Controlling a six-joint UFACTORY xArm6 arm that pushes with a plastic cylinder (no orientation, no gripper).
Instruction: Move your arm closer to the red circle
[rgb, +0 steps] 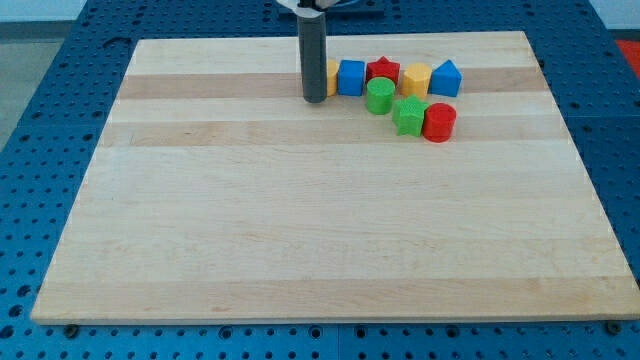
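Observation:
The red circle block (439, 122) lies near the view's top, right of centre, touching a green star block (408, 115) on its left. My tip (315, 99) rests on the board well to the left of the red circle, just left of a blue cube (350, 77) and in front of a partly hidden yellow block (332, 76). A green cylinder (379, 96) stands between my tip and the green star.
A row along the top holds a red star (382, 70), a yellow block (415, 78) and a blue block with a sloped top (445, 78). The wooden board (300, 220) lies on a blue perforated table (40, 120).

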